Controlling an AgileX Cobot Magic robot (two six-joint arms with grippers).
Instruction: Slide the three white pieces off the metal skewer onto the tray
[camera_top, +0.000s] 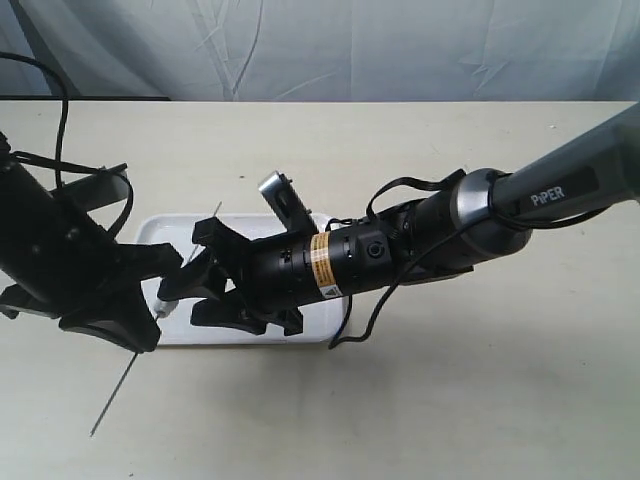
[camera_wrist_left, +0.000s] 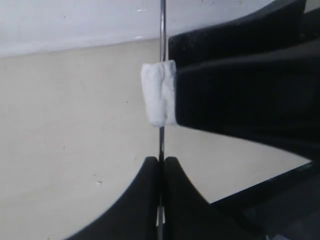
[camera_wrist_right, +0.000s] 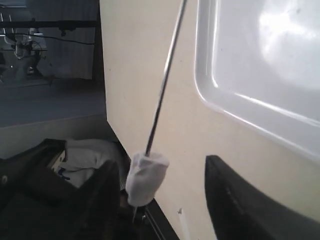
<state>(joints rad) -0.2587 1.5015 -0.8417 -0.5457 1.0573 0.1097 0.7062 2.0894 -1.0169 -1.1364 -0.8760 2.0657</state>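
The metal skewer slants from the table's near left up over the tray. My left gripper is shut on the thin rod, its fingertips pinched tight on the skewer. One white piece sits on the rod just past those tips and also shows small in the exterior view. My right gripper is open, its fingers either side of the white piece, one finger well apart from it. The other white pieces are not visible.
The white tray lies on the beige table, mostly under the right arm's wrist. Both arms crowd the tray's left half. A dark drop beyond the table edge shows in the right wrist view.
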